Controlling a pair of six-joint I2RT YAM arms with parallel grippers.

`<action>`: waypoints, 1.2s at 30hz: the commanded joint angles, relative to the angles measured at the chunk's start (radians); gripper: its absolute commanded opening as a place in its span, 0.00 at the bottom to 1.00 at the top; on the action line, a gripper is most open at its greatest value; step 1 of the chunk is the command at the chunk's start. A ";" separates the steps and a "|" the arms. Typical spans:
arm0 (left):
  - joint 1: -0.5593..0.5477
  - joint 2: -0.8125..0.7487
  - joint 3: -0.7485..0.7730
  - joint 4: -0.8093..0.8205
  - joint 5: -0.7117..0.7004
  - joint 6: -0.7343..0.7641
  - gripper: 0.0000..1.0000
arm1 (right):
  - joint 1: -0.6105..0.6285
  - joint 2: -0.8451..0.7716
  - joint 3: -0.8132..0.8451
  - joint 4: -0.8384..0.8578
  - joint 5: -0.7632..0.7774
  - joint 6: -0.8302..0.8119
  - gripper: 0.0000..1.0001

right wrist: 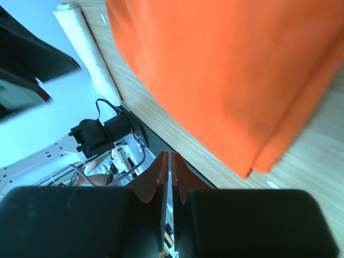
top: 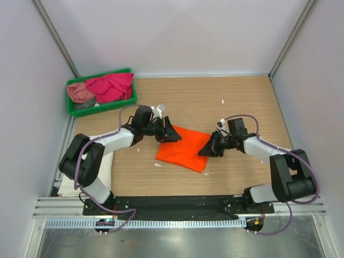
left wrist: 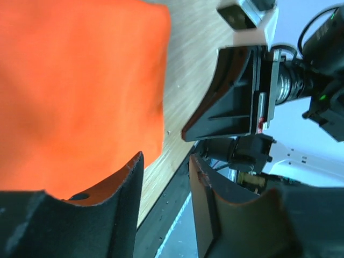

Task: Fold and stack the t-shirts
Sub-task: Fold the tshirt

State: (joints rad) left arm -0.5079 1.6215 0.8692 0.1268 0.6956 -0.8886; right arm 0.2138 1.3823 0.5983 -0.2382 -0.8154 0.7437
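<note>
Folding stage, by the look of it: orange t-shirt (top: 183,148) flat as a packet on the table (top: 242,107), directly between the left gripper (top: 173,133) and the right gripper (top: 205,150). Left jaws apart, nothing in the gap, just off the packet's far corner; right jaws pressed together, empty, just over its right edge. Well beyond the left gripper, a magenta t-shirt (top: 112,86) and a dusty pink t-shirt (top: 80,92) heaped in the green tray (top: 102,106). Behind that gripper, by the arm's base, possibly a folded white t-shirt (top: 69,183), too cropped to confirm. Next: pinch one packet edge without spreading the layers, then carry to the stack.
</note>
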 commanded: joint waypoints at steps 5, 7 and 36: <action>-0.133 0.161 -0.042 0.246 0.015 -0.162 0.36 | -0.016 0.121 0.054 0.158 -0.004 0.092 0.11; -0.149 0.208 -0.050 0.273 0.012 -0.165 0.34 | -0.043 0.089 0.073 0.090 0.053 0.042 0.10; -0.040 -0.253 0.214 -0.523 -0.326 0.254 1.00 | -0.108 0.089 0.175 -0.290 0.484 -0.277 0.18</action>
State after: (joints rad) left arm -0.6453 1.4166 1.1118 -0.1631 0.4549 -0.7208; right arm 0.0834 1.4338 0.7353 -0.5823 -0.3332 0.4831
